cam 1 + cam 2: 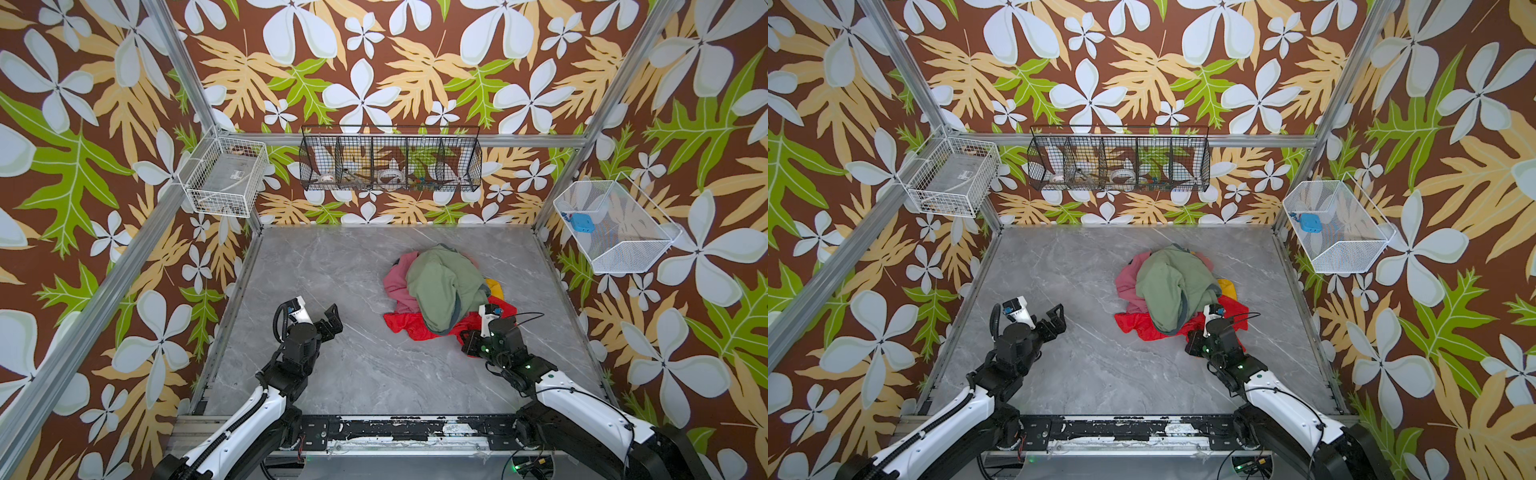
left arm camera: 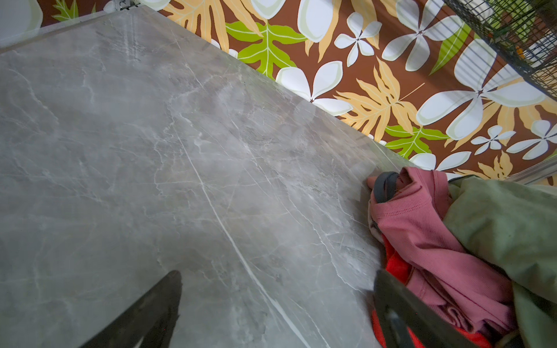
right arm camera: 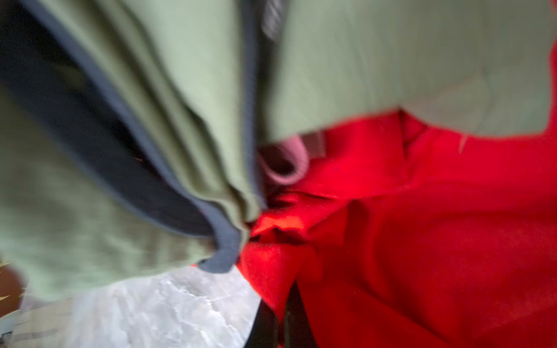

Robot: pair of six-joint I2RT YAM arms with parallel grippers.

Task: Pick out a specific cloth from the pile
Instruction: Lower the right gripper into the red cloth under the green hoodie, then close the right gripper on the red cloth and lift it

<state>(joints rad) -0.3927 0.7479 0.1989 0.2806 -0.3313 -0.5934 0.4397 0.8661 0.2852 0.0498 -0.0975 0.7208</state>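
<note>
Two claws inspected. The right gripper has its jaws pressed together on a fold at the edge of the cloth. The wrist view is blurred, but red fabric bunches over the dark fingertips. The left gripper is spread wide, holds nothing and touches nothing. It hangs over bare table, well apart from the pile, at the pile's 8 o'clock.

Materials: the cloth is thin, plain, bright red, and crumpled flat under the heap. It shows along the pile's rim from 7 o'clock round to 4 o'clock in both top views. The right claw meets it at 5 o'clock.

Obstruction: a sage green garment with dark grey trim is draped over the top and overhangs the red fabric right beside the grip point. A dusty pink ribbed shirt is wedged in at 9 o'clock, and a mustard yellow cloth peeks out at 3 o'clock.

Surroundings: the pile lies toward 2 o'clock of the centre of the grey marble-patterned table. A black wire basket hangs on the back wall at 12 o'clock.
</note>
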